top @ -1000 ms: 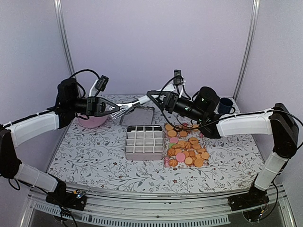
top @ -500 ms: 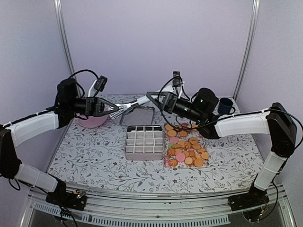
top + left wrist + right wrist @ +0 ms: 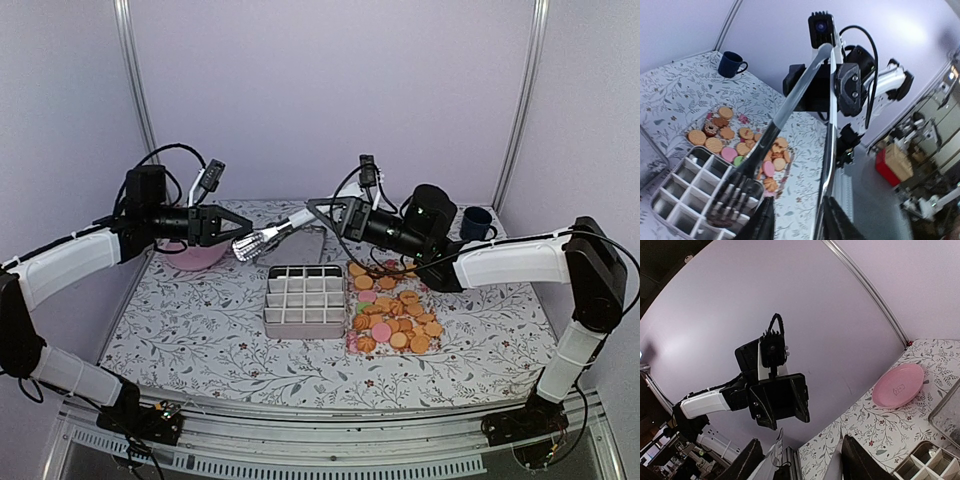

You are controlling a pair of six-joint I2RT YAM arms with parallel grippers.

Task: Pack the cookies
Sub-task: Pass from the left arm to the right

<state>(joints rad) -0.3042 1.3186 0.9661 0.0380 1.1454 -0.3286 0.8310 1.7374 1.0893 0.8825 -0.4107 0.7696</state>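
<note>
The cookies lie in a heap right of the white compartment box; they also show in the left wrist view as cookies beside the box. Metal tongs hang in the air above the box's far edge. My right gripper is closing on their handle end, whose arms run between its fingers. My left gripper stands open just left of the tongs' head. In its own view the tongs pass its fingers without being pinched.
A pink plate sits at the back left under the left arm. A metal lid lies behind the box. A dark blue mug stands at the back right.
My left gripper has opened and let go of the tongs, drawing back a little to the left. The right gripper is closing on the handle; the tongs' head sags slightly.
</note>
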